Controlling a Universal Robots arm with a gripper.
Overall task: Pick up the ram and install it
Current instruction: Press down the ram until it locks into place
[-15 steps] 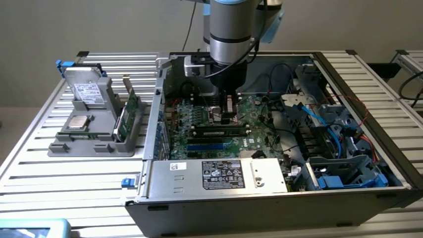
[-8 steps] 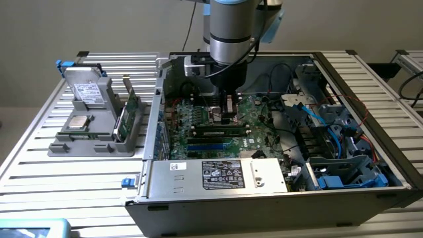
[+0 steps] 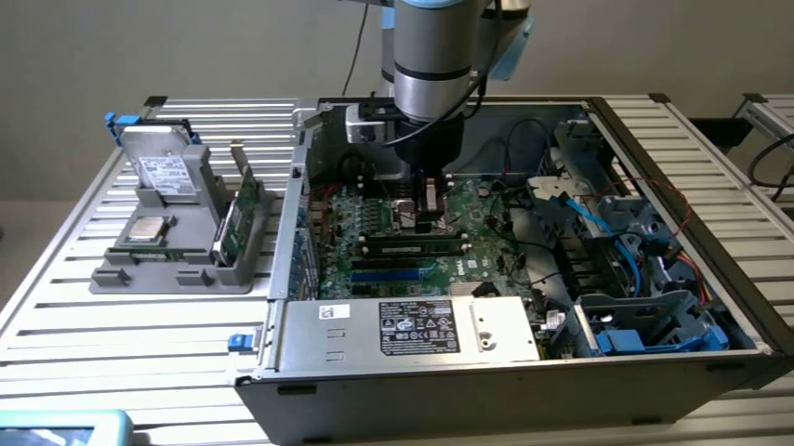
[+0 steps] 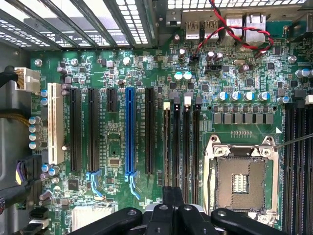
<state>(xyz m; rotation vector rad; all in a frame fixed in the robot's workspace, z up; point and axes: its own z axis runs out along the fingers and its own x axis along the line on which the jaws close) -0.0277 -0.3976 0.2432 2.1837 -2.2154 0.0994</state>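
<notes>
The ram [image 3: 414, 248], a slim dark-green stick, lies lengthwise along the motherboard's black slots.

text: none legible | power supply label [image 3: 419, 327]: print too small

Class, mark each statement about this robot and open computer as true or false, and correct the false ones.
1. The gripper is down inside the open computer case, over the motherboard. True.
2. A cooling fan covers the CPU socket. False: the socket is bare, with its contact field showing.
3. The grey holder with spare parts stands outside the case, on the exterior view's right. False: it stands on the exterior view's left.
4. One long blue slot sits among black slots on the motherboard. True.
5. The gripper is wide open. False: it is shut.
</notes>
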